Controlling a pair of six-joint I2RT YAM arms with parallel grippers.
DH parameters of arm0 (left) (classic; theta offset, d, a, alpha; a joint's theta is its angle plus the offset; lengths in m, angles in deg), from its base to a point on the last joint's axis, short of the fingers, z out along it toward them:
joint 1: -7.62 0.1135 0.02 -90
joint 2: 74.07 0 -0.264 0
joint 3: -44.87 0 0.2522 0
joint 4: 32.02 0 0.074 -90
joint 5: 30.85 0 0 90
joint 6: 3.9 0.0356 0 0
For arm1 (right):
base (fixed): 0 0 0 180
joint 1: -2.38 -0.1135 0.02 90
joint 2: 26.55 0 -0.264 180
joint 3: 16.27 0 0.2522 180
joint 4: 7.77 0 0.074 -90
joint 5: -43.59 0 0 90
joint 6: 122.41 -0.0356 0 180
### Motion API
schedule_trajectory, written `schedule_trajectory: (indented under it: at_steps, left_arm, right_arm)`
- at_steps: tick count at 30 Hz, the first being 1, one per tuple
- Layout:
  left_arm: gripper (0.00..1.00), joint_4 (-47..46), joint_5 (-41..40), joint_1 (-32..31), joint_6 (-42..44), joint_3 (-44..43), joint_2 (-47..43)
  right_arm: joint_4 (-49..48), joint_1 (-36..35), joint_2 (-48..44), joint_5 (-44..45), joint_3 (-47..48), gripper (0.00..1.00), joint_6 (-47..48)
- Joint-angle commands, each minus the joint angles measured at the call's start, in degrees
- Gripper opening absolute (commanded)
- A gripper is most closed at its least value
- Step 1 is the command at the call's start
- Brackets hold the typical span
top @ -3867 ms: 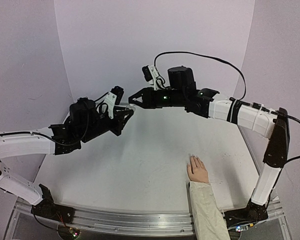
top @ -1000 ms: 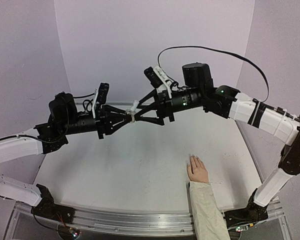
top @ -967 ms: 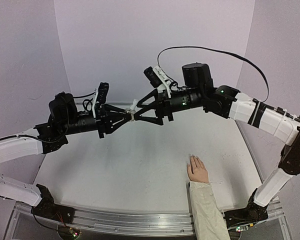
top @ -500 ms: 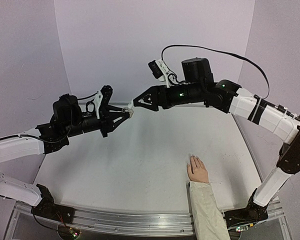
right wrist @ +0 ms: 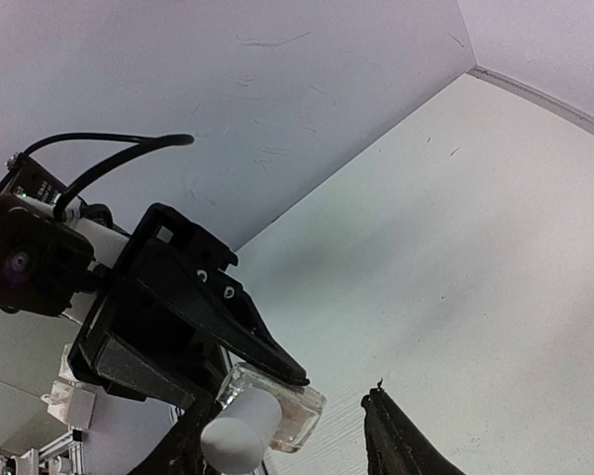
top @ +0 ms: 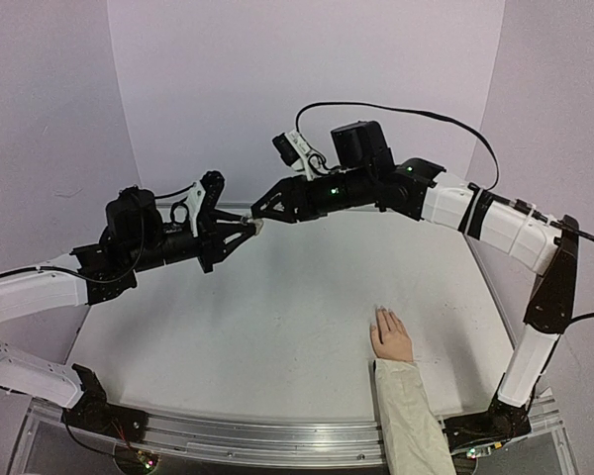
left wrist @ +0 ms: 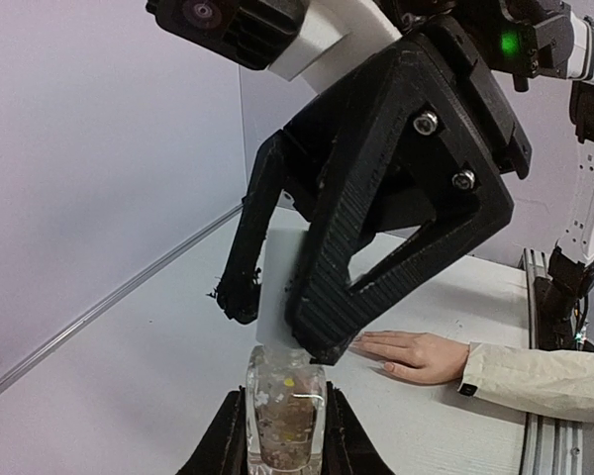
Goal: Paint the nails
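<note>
Straddling capped bottle (left wrist: 285, 421): R pincer (left wrist: 277, 322), spread.

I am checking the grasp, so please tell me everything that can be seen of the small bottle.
The small bottle is clear, like glass, with speckled contents and a white cap on. It is held in the air above the table by the left pincer, shut on its body. The right pincer stands open around the cap.

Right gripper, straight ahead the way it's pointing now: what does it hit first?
The white cap of the bottle held by the left gripper. It sits between the open fingers of the right gripper; whether they touch it is unclear.
</note>
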Motion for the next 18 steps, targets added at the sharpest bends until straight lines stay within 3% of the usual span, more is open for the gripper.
schedule_trajectory:
  at_steps: [1, 18]
  left_arm:
    - [0.0, -1.1, 0.2, -0.1, 1.3, -0.7, -0.3]
    - [0.0, -0.7, 0.2, -0.1, 1.8, -1.1, 0.5]
  right_arm:
    - [-1.5, -0.3, -0.2, -1.8, 3.4, 0.48, 0.3]
    - [-1.4, -0.3, -0.6, -2.4, 2.9, 0.13, 1.7]
